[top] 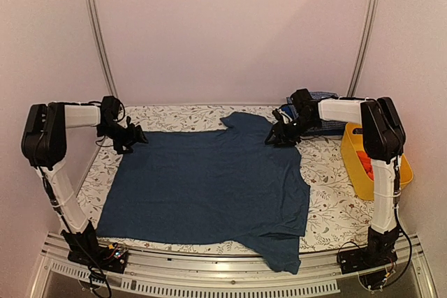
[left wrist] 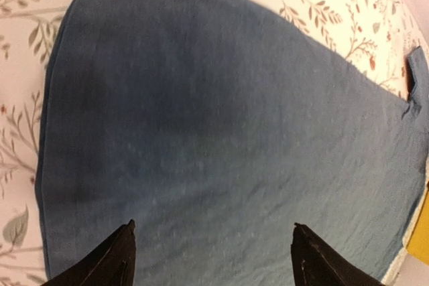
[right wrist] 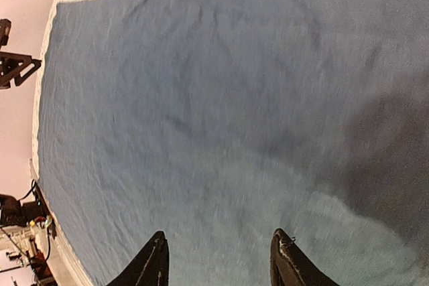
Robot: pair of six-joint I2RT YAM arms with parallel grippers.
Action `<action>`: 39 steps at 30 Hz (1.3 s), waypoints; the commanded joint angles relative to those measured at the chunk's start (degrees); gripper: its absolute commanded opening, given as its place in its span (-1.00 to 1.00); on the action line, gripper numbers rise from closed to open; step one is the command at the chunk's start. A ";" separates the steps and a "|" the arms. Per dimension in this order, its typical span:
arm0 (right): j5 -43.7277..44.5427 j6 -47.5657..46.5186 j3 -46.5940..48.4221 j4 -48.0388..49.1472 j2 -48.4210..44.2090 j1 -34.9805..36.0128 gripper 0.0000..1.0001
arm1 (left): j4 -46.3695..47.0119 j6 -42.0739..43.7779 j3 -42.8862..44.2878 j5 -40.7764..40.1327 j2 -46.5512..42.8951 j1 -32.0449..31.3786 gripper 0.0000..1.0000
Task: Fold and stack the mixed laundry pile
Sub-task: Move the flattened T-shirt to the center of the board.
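A dark blue T-shirt [top: 209, 186] lies spread flat over the floral table, its neck towards the back right and one sleeve hanging over the near edge. My left gripper [top: 133, 137] hovers at the shirt's far left corner, open. In the left wrist view the left gripper [left wrist: 213, 227] has its fingers wide apart over the blue cloth [left wrist: 221, 118] and grips nothing. My right gripper [top: 276, 137] sits at the far right shoulder of the shirt. It is open too in the right wrist view, where the right gripper [right wrist: 220, 234] has only blue cloth [right wrist: 221, 98] below.
A yellow plastic basket [top: 353, 172] stands at the table's right edge with a red-orange piece [top: 364, 162] inside. A blue checked cloth [top: 323, 95] lies at the back right behind the right arm. The floral tablecloth [top: 328, 200] shows around the shirt.
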 commanded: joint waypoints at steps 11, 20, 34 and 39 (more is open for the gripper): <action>11.59 6.01 17.61 -0.26 16.19 -0.14 -0.33 | -7.34 3.99 20.92 -10.01 18.80 -0.27 0.26; 16.99 7.08 30.22 -6.02 25.06 -3.72 -0.38 | -9.68 6.32 31.51 -9.77 28.58 0.88 -0.08; 9.81 10.76 47.68 2.85 33.19 -9.90 -0.46 | -9.77 4.91 54.82 -3.33 40.26 2.15 0.13; 3.48 11.87 47.45 5.11 27.13 -9.74 -0.33 | -5.59 4.75 46.12 -3.28 26.79 2.21 0.44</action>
